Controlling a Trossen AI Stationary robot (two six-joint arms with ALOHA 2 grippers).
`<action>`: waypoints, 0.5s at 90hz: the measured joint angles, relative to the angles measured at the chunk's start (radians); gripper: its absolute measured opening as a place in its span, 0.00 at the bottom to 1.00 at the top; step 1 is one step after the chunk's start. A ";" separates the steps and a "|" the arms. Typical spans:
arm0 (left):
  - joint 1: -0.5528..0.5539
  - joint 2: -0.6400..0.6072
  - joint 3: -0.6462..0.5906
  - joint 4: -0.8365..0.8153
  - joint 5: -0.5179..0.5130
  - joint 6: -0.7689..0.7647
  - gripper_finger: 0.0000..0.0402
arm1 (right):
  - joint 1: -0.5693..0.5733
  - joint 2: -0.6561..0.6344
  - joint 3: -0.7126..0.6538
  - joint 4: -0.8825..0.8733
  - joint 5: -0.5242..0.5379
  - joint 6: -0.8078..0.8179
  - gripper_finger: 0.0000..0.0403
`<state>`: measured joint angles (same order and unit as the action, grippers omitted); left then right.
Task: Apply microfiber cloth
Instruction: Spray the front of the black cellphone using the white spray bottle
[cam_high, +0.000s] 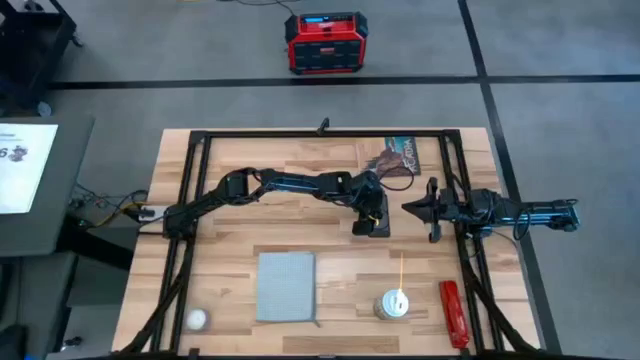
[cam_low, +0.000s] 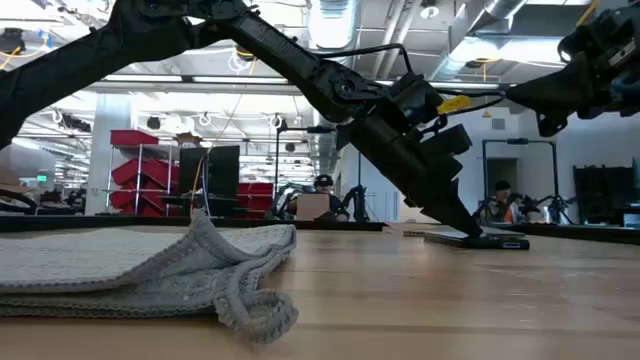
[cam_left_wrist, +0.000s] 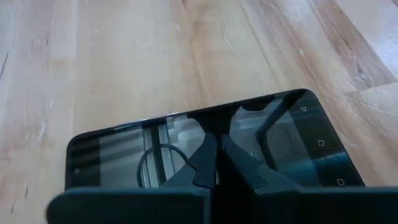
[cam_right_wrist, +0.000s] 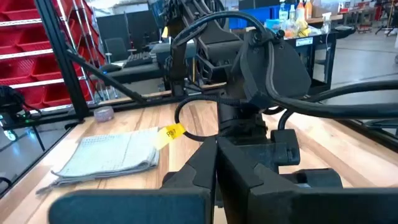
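High view: left gripper (cam_high: 371, 226) sitting pinched closed on the black phone (cam_high: 377, 228); right gripper (cam_high: 433, 210) closed, hovering. Microfiber cloth (cam_high: 286, 286) lying flat on the wooden table (cam_high: 240, 180), well apart from both.

1. Wooden tabletop (cam_high: 250, 230), pale planks, framed by black rails.
2. Black phone (cam_left_wrist: 205, 146) lying flat near the tabletop's middle, screen up and reflective.
3. Dark printed booklet (cam_high: 398, 155) at the far edge.
4. Small round jar (cam_high: 392, 306) with a thin stick rising from it, near the front.
5. Red flat tool (cam_high: 453, 312) just beside the jar.
6. White ball (cam_high: 196, 319) at the front left corner.
7. Red-and-black box (cam_high: 326, 43) on the floor beyond.
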<state>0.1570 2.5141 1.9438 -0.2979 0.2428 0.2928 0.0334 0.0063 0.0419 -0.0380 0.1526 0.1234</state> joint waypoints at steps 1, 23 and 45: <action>0.000 0.000 0.000 -0.003 0.000 -0.001 0.00 | 0.000 0.000 0.000 0.000 0.000 0.000 0.00; 0.002 -0.001 -0.001 -0.058 -0.020 -0.006 0.00 | 0.000 0.000 0.002 -0.008 0.000 0.000 0.00; 0.001 -0.003 -0.001 -0.072 -0.038 -0.002 0.00 | 0.000 0.000 0.002 -0.012 0.000 0.000 0.00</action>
<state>0.1578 2.5114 1.9430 -0.3696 0.2049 0.2905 0.0334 0.0063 0.0441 -0.0498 0.1525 0.1235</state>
